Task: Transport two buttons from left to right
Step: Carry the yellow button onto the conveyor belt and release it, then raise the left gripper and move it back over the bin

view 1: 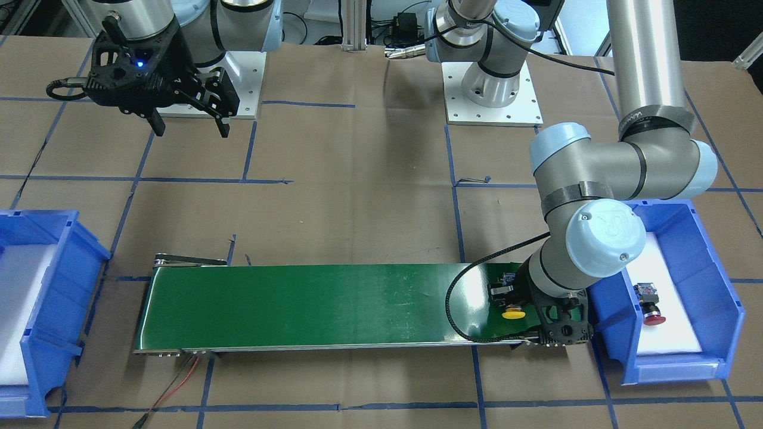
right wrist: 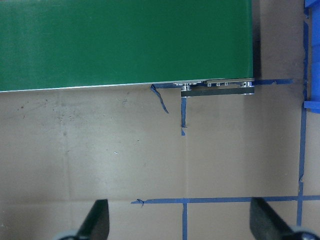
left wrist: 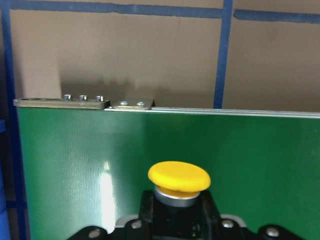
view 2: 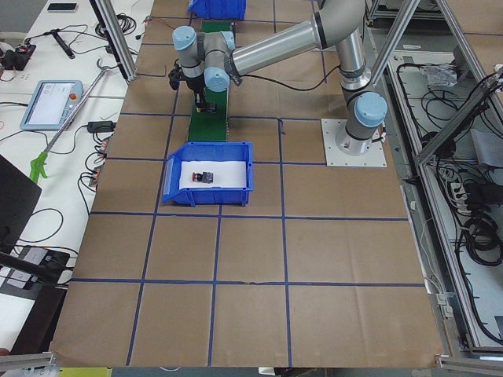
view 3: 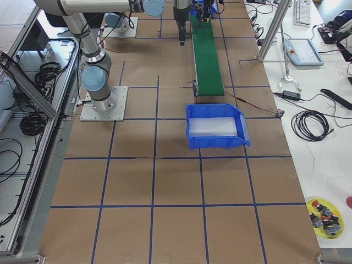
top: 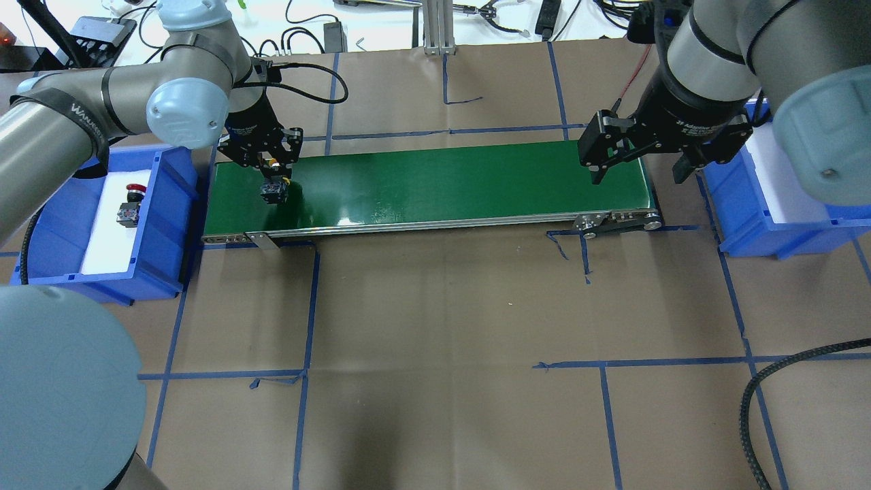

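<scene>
The yellow button (view 1: 512, 312) is at the left end of the green conveyor belt (top: 442, 184), and the left gripper (top: 272, 173) is clenched on its black body. Whether the button already touches the belt cannot be told. The red button (view 1: 653, 308) lies on the white pad inside the left blue bin (top: 170, 224), untouched.

By this, the task seems to be under way, but neither button has reached the right side, and both transfers are left to finish.

The right blue bin (top: 742, 218) shows only its white pad. The right gripper (top: 639, 178) hangs above the bare table beside the right end of the belt, its fingers spread wide and holding nothing.
</scene>
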Tool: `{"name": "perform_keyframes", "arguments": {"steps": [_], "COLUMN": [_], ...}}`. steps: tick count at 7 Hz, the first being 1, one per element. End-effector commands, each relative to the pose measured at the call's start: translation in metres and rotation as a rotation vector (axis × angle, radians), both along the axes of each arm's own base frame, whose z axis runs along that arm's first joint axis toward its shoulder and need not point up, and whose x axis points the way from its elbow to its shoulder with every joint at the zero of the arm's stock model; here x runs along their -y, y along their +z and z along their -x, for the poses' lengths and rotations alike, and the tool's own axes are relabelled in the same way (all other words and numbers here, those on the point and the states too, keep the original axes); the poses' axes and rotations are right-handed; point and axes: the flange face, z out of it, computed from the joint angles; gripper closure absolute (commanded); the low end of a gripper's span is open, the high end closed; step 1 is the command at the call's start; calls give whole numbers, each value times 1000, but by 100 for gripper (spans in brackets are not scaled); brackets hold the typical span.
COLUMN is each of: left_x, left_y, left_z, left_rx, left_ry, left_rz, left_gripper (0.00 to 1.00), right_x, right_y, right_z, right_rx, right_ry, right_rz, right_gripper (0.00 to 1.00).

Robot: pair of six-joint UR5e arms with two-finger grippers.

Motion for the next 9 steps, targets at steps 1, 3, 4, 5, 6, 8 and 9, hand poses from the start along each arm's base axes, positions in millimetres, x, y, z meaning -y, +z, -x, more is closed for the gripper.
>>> {"name": "perform_keyframes", "arguments": {"steps": [1,3,4,5,6,8,9], "left_x": [-3,6,5,1,-10,-33,-39], "left_y": [-11,5,22,43,71,150,177], "left_z": [0,-1,-6,-7,-7,-5,-4], "left_rx": [2,3,0,-2,-1,-4,-6], "left_ry": [13,16,22,21,18,13,12], "left_rz": [27,64,85,111,119,94,68], "left_gripper": [73,0,0,0,0,0,0], "right_x": [0,1,1,1,0,0,1], "right_y": [0,-1,-1,-3,-5,-5,-4], "right_z": [0,0,0,0,0,0,0], "right_rx": [-2,-1,-2,-2,-1,-1,-2], "right_ry": [0,0,0,0,0,0,0], "right_rz": [0,-2,-1,-6,-9,-5,0], "right_gripper": [0,0,0,0,0,0,0]}}
